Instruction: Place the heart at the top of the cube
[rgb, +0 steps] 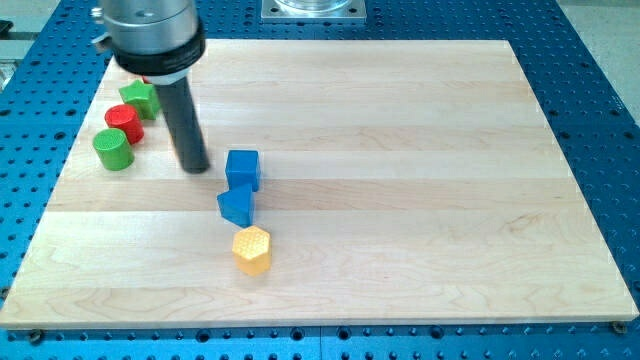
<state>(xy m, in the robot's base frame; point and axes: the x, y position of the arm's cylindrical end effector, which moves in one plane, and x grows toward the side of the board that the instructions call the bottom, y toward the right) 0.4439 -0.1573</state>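
Note:
A blue cube (242, 168) sits left of the board's middle. A second blue block (236, 206), which looks like a triangle, lies just below the cube and touches it or nearly so. My tip (195, 168) rests on the board a short way to the left of the blue cube, with a small gap between them. The dark rod rises from it toward the view's top left.
A yellow hexagonal block (252, 250) lies below the blue triangle. At the left edge a green cylinder (113, 149), a red cylinder (124, 122) and another green block (140, 98) are clustered, left of the rod. The wooden board (420, 200) lies on a blue perforated table.

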